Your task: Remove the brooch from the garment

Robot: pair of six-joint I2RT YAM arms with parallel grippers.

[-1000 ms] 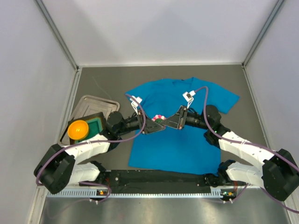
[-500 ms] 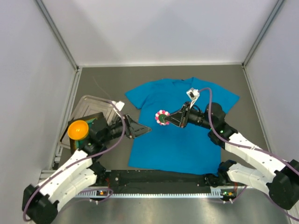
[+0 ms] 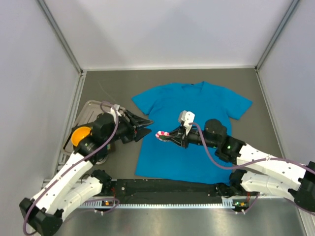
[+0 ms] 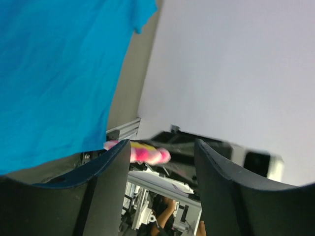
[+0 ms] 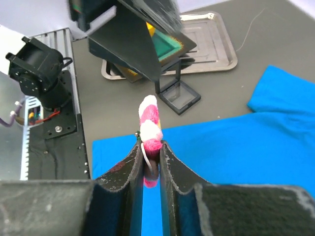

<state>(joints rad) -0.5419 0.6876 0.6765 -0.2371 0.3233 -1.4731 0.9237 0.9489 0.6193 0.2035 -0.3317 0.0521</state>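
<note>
The garment, a blue T-shirt [image 3: 197,142], lies flat in the middle of the table and also shows in the left wrist view [image 4: 49,73] and the right wrist view [image 5: 236,147]. My right gripper [image 3: 166,135] is shut on the brooch [image 3: 161,133], a pink and white flower, and holds it above the shirt's left part. In the right wrist view the brooch [image 5: 150,125] sticks out from between the shut fingers of the right gripper [image 5: 150,147]. My left gripper [image 3: 147,127] is open and empty, just left of the brooch. The brooch [image 4: 142,153] shows between the left gripper's open fingers [image 4: 157,162].
A metal tray [image 3: 91,109] sits at the left with an orange bowl [image 3: 80,133] and a green-topped black box by it. A small clear square stand [image 5: 177,96] sits on the table between tray and shirt. Walls enclose the table.
My right gripper moved left and nearer with the brooch in it. My left arm rose and swung its open gripper up beside the shirt's left sleeve.
</note>
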